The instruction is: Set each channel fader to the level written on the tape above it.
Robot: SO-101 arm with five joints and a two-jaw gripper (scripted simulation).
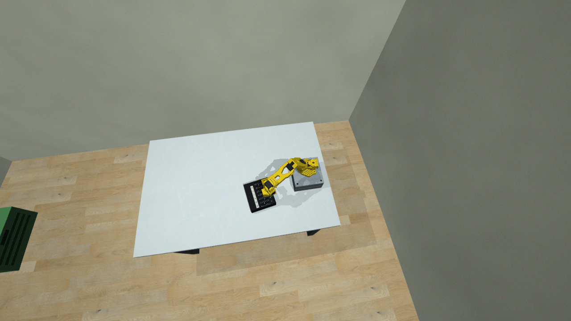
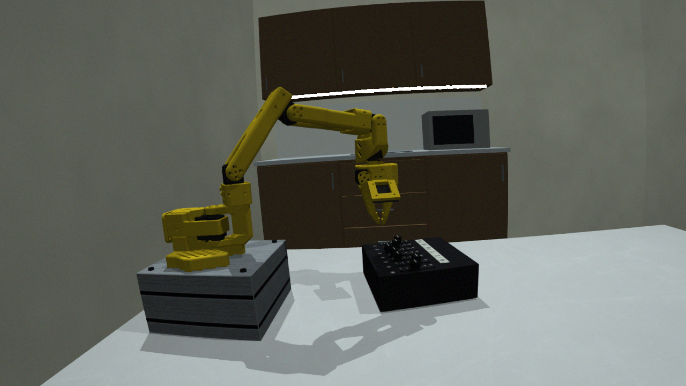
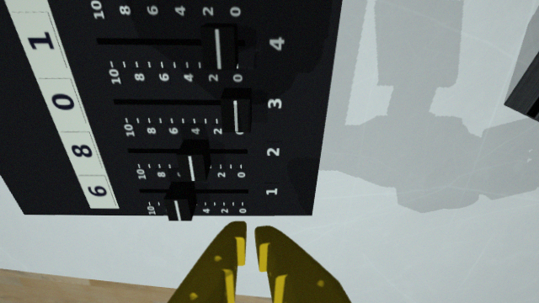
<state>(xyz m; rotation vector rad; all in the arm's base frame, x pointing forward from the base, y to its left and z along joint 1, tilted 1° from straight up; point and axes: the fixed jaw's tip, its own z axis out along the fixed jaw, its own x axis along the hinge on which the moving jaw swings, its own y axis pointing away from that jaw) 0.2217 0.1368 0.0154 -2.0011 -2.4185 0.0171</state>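
Observation:
The black lighting desk point(image 1: 249, 200) point(image 2: 426, 283) point(image 3: 55, 185) carries a white tape strip point(image 2: 431, 250) point(image 3: 72, 122). In the wrist view the channel 1 fader point(image 3: 180, 206) stands near 6 under tape 6. The channel 2 fader point(image 3: 194, 162) stands around 4 to 5 under tape 8. The channel 3 fader point(image 3: 237, 111) is at or near 0 under tape 0. The channel 4 fader point(image 3: 219, 48) is between 1 and 2 under tape 1. The master fader cannot be made out. My gripper point(image 2: 381, 223) point(image 3: 250, 229) is shut and empty, above the desk and touching no fader.
The desk stands on the white table point(image 1: 191, 191) point(image 2: 551, 288). My arm's grey base block point(image 1: 308, 183) point(image 2: 201, 307) stands beside it, on the side away from the tape. A green box point(image 1: 18, 239) is on the floor. A microwave point(image 2: 482, 129) stands on the far counter.

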